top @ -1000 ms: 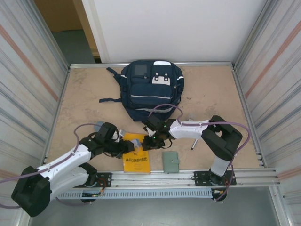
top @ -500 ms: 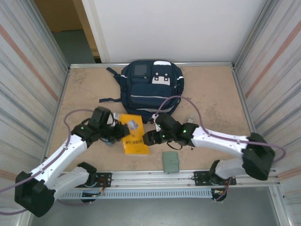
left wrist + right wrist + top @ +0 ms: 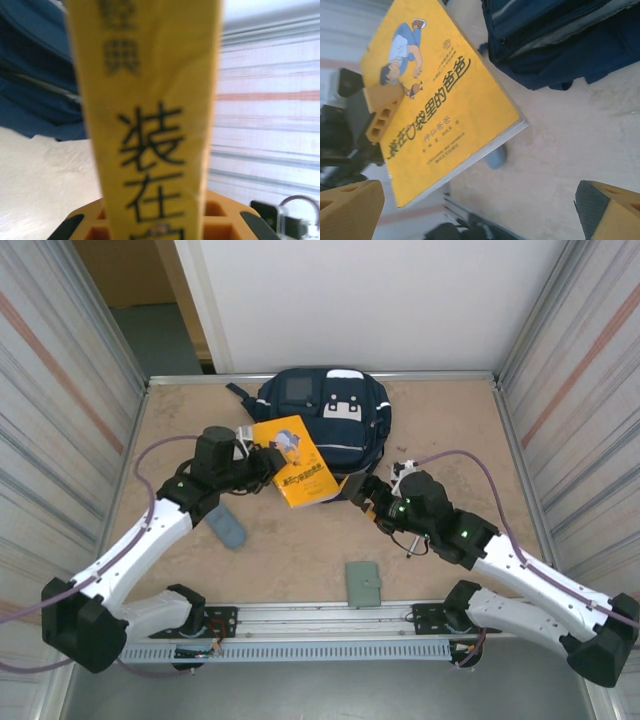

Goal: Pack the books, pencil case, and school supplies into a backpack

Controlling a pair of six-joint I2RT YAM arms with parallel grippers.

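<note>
One yellow book [image 3: 300, 465] aloft, long axis diagonal, top toward backpack [image 3: 352, 430].

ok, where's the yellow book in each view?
Top external: book left of centre, held by the left gripper, overlapping the backpack at its lower-left edge.
Left wrist: book, a close-up vertical strip through the middle.
Right wrist: book, upper left to centre, cover facing the camera.
Shared landmark: the backpack, at left in left wrist, upper right in right wrist.

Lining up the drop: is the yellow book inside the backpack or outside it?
Outside. The left gripper holds the yellow book by its edge, raised in front of the backpack.
</note>
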